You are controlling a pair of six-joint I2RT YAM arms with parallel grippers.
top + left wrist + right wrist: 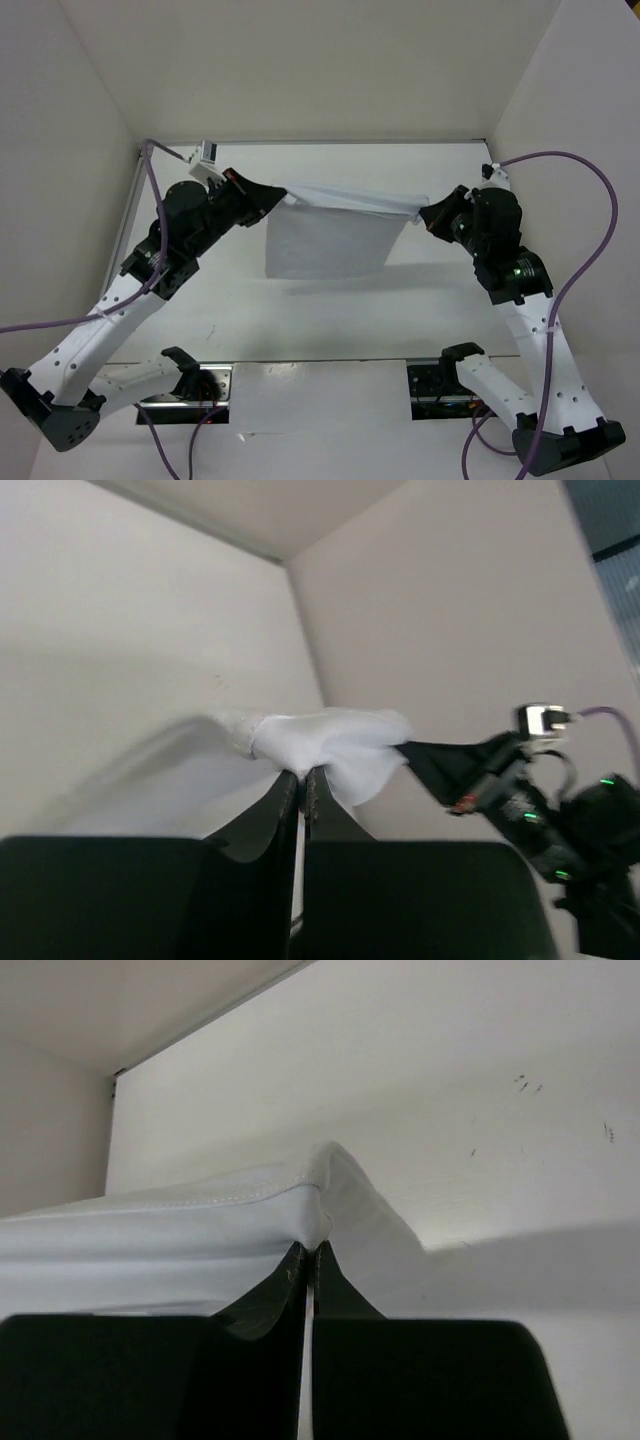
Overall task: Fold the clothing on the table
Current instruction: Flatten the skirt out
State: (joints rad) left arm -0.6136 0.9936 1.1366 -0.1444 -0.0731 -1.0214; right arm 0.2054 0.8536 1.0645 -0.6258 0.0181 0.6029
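The clothing (330, 240) is a plain white fabric piece held up above the table (330, 320), stretched between both arms and hanging down as a flat sheet. My left gripper (283, 196) is shut on its left top corner; in the left wrist view the cloth (330, 742) bunches right at the left gripper's (302, 774) closed tips. Pinching the right top corner is my right gripper (419, 213), also shut. The right wrist view shows the hemmed edge of the clothing (180, 1225) running left from the right gripper (310, 1248).
White walls (80, 120) enclose the table on the left, back and right. Two dark mounting recesses (440, 385) sit at the near edge by the arm bases. A purple cable (590, 230) loops beside the right arm.
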